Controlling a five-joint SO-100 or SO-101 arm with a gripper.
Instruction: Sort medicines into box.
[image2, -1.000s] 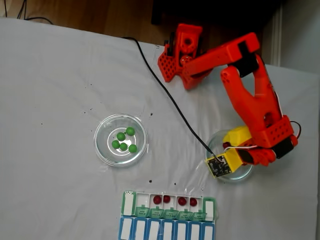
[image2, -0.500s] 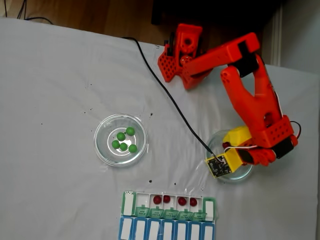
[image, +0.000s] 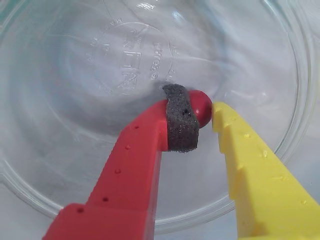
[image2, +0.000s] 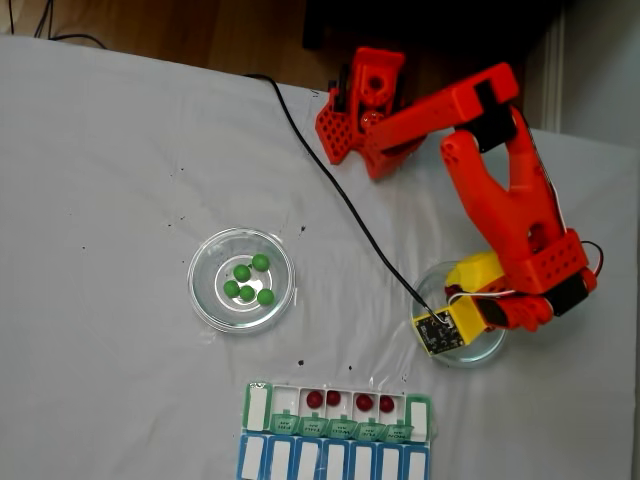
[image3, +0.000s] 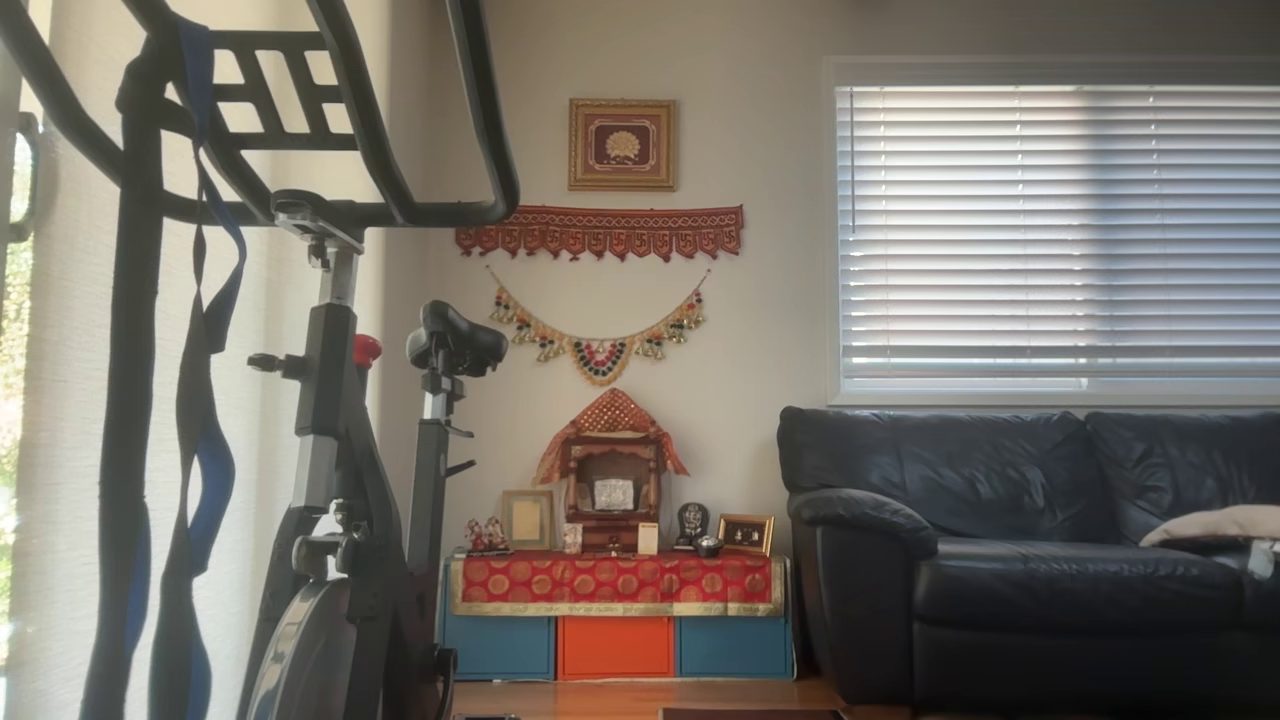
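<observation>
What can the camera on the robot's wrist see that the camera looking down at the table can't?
The wrist view shows the last red ball pinched between the red finger with its grey pad and the yellow finger, down inside the glass dish, plus raised lettering on the dish floor.

The fixed view shows the other dish with five green balls, the green-lidded box with four red balls already in it, the blue-lidded row and the whole orange arm.

Both show the gripper reaching into the right-hand dish.
</observation>
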